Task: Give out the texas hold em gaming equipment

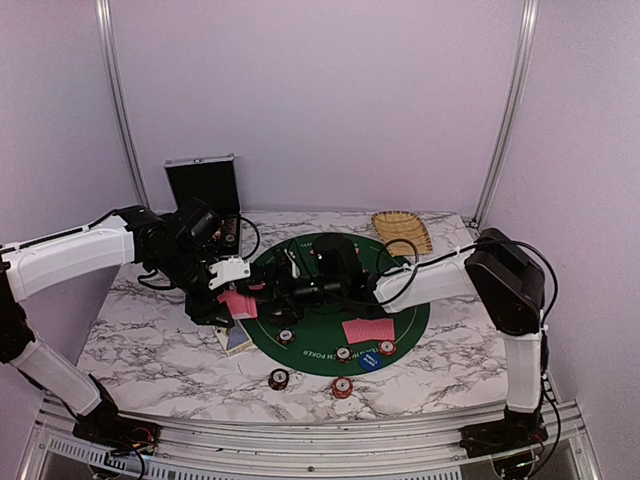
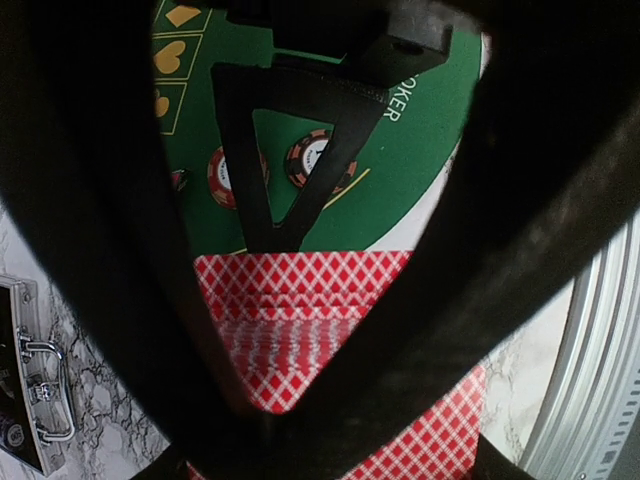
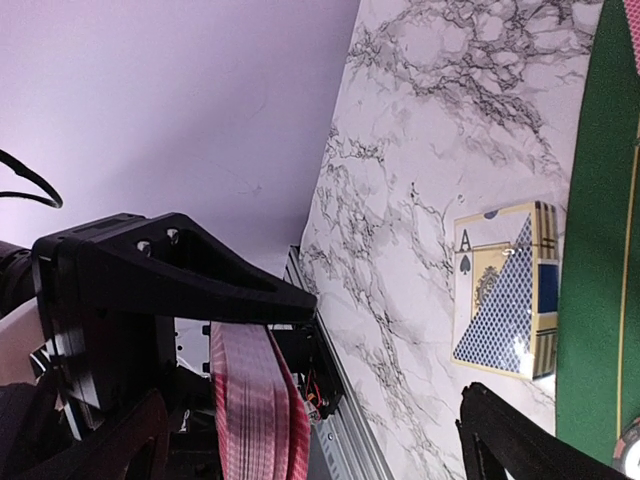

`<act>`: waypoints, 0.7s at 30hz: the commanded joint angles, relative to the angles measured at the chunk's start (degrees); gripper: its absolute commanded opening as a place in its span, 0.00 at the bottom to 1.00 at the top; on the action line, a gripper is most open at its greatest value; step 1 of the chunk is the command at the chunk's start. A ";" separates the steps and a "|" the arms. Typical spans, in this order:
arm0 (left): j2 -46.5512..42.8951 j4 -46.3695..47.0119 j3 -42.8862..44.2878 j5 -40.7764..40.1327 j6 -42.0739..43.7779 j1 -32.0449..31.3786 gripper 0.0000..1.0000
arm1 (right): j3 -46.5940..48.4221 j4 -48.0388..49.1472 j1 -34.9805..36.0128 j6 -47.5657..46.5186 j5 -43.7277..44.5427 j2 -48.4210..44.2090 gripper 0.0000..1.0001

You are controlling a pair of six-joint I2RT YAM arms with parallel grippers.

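Observation:
My left gripper (image 1: 232, 290) is shut on a deck of red-backed playing cards (image 1: 239, 303) over the left edge of the round green mat (image 1: 400, 300). In the left wrist view (image 2: 290, 340) the deck (image 2: 300, 300) fills the space between its fingers. My right gripper (image 1: 283, 290) reaches left across the mat and is open just beside the deck. In the right wrist view (image 3: 392, 350) the deck (image 3: 255, 400) shows edge-on beside one finger (image 3: 200, 270). A few red-backed cards (image 1: 367, 329) lie on the mat. Striped chips (image 1: 343, 353) and a blue button (image 1: 370, 360) lie near its front edge.
A card box with an ace of spades (image 1: 237, 337) lies on the marble beside the mat and shows in the right wrist view (image 3: 505, 290). Two chips (image 1: 278, 378) lie on the marble in front. The open silver case (image 1: 203, 185) stands back left and the woven tray (image 1: 402, 232) back right.

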 commanded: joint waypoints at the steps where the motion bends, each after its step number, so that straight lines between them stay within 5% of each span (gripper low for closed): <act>1: -1.47 -0.60 1.77 1.25 -0.16 0.09 0.00 | 5.67 2.32 1.55 1.62 -2.07 3.90 0.99; 21: -1.83 -0.61 2.48 1.96 -0.42 0.20 0.00 | 13.53 5.64 2.76 7.27 -4.44 13.30 0.98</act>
